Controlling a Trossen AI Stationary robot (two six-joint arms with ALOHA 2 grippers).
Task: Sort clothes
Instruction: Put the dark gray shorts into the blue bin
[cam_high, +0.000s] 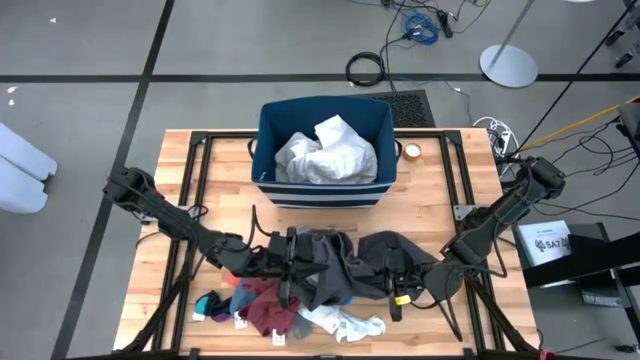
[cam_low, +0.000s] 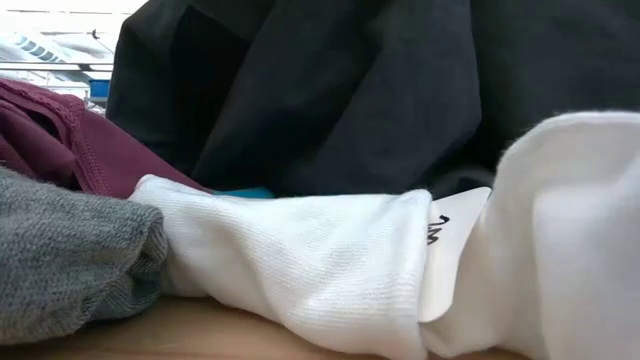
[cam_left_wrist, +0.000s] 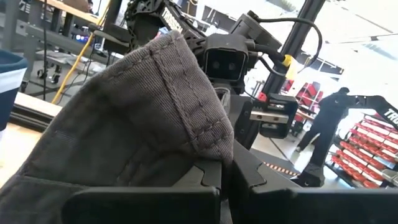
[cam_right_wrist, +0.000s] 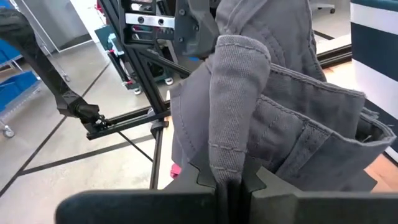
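A dark grey garment is held up in the air over the table's front middle, between my two grippers. My left gripper is shut on its left side and my right gripper on its right side. In front of it lie a maroon piece, a bright blue piece and white socks. The low view shows a white sock close up, resting on the table. Behind it are the maroon piece and the dark garment. White garments lie in the bin. My left gripper pinches a stitched fold of the dark grey garment between its two shut fingers, coming level from the table's left. The cloth bulges up over the fingers, several layers thick. My right gripper pinches a hemmed fold of the same garment between its two shut fingers, coming level from the table's right. The fold stands up above the fingertips, and the rest of the cloth bunches beyond it.
The navy bin with white stripes stands at the table's far middle. A small round roll lies to its right. Black frame rails run along both sides of the wooden table. A person stands far off in the room.
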